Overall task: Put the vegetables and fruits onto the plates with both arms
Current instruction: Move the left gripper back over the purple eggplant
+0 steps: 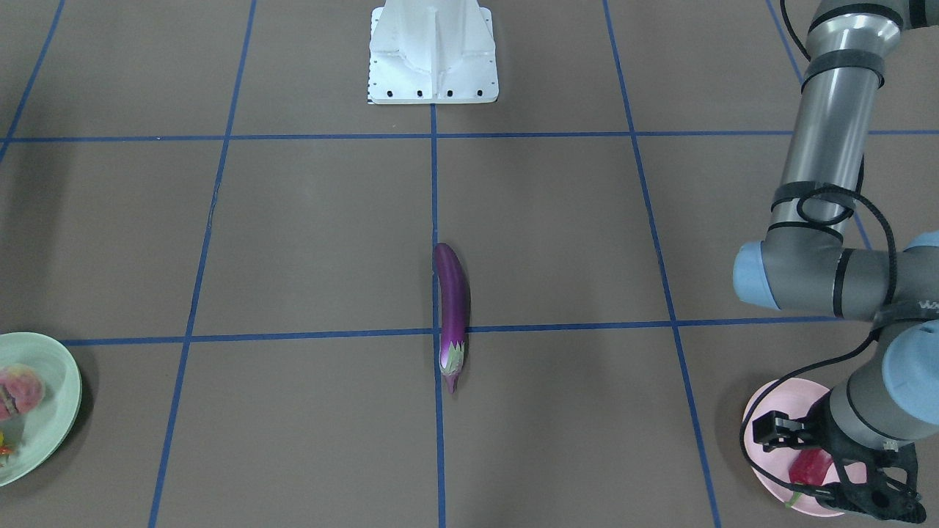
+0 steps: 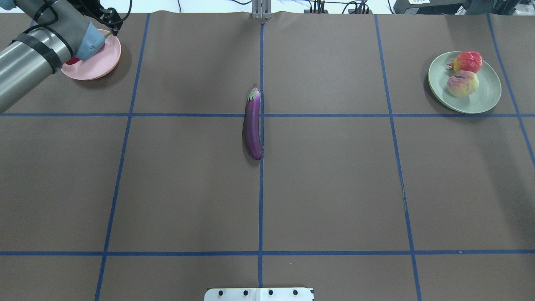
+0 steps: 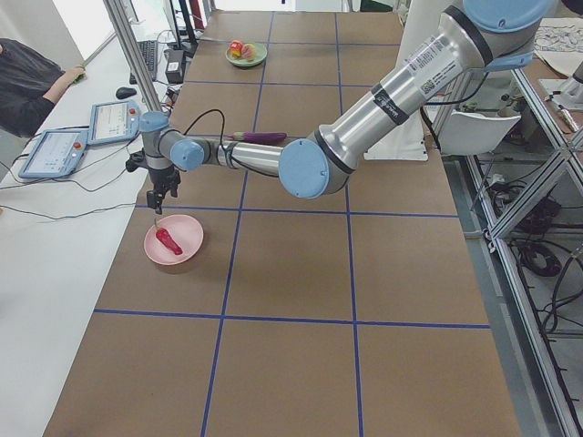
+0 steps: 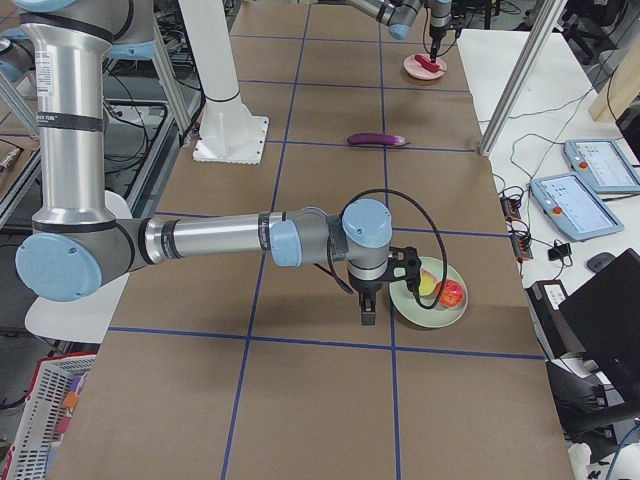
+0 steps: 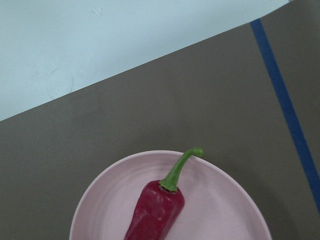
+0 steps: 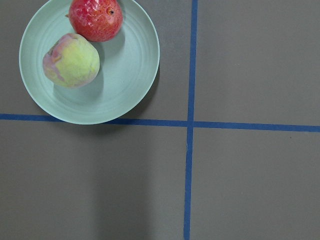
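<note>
The purple eggplant (image 1: 452, 315) lies alone in the middle of the table, also seen from overhead (image 2: 252, 125). The red chili (image 5: 155, 210) lies on the pink plate (image 5: 225, 200) at the table's far left corner. My left gripper (image 1: 877, 499) hovers just above that plate, open and empty. The bumpy red fruit (image 6: 95, 19) and the pale yellow-pink fruit (image 6: 71, 60) sit on the mint green plate (image 6: 125, 75). My right gripper (image 4: 367, 315) hangs beside the green plate; I cannot tell whether it is open or shut.
The white base block (image 1: 433, 51) stands at the robot's side of the table. Blue tape lines grid the brown tabletop. The table edge runs close behind the pink plate (image 2: 100, 62). Tablets and cables lie on the side bench (image 3: 82, 137).
</note>
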`<action>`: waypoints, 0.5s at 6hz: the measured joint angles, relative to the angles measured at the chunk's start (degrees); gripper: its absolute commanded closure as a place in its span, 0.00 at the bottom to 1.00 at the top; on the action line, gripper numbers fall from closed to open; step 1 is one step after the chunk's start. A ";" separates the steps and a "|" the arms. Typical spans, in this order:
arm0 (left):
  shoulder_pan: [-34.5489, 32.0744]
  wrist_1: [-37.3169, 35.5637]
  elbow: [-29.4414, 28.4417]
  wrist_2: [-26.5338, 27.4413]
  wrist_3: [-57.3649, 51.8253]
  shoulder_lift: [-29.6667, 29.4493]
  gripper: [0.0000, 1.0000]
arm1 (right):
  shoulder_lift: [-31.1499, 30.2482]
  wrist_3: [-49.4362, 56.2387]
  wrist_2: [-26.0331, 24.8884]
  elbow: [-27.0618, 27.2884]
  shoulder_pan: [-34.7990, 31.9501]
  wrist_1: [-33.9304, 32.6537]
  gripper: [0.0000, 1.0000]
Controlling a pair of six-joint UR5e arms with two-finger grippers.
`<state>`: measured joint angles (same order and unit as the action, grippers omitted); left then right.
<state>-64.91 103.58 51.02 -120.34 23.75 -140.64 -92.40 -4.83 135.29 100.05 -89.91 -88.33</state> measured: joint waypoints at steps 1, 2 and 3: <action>2.29 -4.81 7.32 -3.80 9.10 -0.10 0.00 | 0.02 0.00 0.01 0.03 0.00 0.00 0.00; 7.26 -6.34 12.24 -5.49 17.41 -0.32 0.00 | 0.03 -0.01 -0.04 0.03 0.00 0.00 0.00; 13.01 -6.51 14.18 -5.85 24.78 -1.30 0.00 | 0.03 -0.01 -0.09 0.01 0.00 0.00 0.00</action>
<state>-51.90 97.08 65.20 -126.19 48.53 -141.95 -92.37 -4.83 135.20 100.05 -89.91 -88.33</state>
